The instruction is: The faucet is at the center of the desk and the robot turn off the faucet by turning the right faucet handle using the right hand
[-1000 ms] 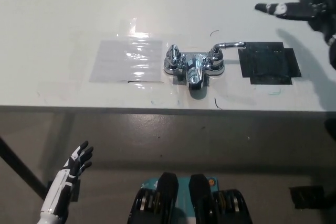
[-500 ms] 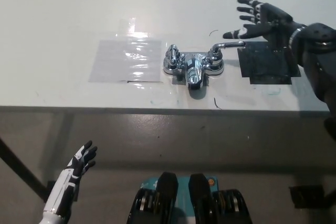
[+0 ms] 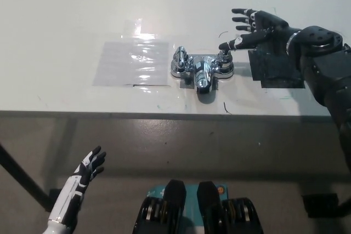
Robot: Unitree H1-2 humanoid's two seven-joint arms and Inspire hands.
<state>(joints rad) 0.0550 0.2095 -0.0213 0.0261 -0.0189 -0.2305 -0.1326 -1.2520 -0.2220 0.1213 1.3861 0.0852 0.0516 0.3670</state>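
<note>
A chrome faucet [image 3: 202, 69] stands at the middle of the white desk [image 3: 66, 20], spout pointing toward the front edge. Its left handle [image 3: 181, 58] is in plain sight. The right handle [image 3: 225, 57] is partly hidden under my black right hand [image 3: 256, 28], which hovers over it with fingers spread, thumb tip near the handle's base. The hand is open and holds nothing. My white left hand [image 3: 88, 169] rests low at the lower left, below the desk edge, fingers apart.
A clear plastic sheet [image 3: 133, 63] lies taped on the desk left of the faucet. A black taped patch [image 3: 277, 69] lies right of it, under my right forearm. The desk's front edge [image 3: 164, 114] runs across the middle of the view.
My right hand has moved left and toward the faucet, from the far right corner to over the right handle, now covering the lever. The left hand has shifted slightly.
</note>
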